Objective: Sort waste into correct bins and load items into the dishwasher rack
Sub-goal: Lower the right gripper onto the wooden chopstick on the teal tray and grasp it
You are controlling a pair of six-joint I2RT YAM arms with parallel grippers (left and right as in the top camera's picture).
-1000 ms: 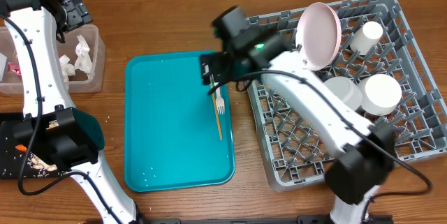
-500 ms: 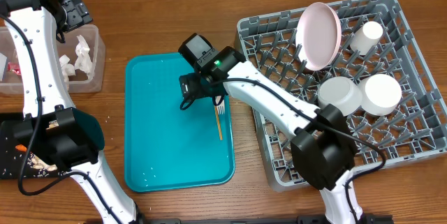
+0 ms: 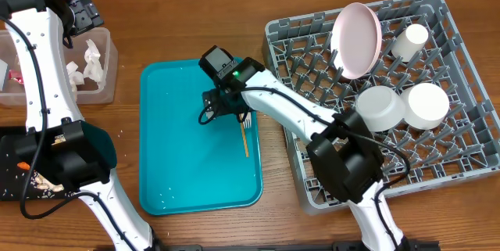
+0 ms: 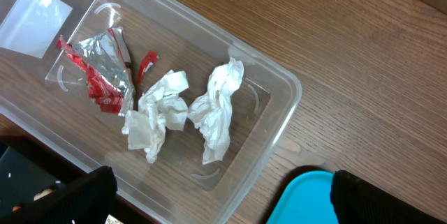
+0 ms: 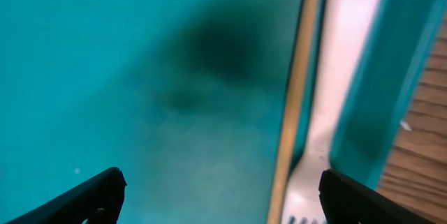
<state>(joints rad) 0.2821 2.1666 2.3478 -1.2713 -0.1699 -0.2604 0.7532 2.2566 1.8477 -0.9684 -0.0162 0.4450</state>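
Flanking fork (image 5: 346, 56): wooden stick (image 5: 297, 98), tray rim (image 5: 380, 77)

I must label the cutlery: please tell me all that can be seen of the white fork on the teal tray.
The white fork looks like plastic, a slim handle widening to tines. It lies flat on the teal tray, close to a long rim, alongside a tan stick. The open right gripper hovers above; nothing grips it.

The wooden table (image 3: 195, 16) is carrying a teal tray (image 3: 180, 165) at centre, a grey rack (image 3: 461, 138) sitting at three o'clock, a clear tub (image 3: 112, 63) at ten, and a black tray (image 3: 9, 145) at eight.
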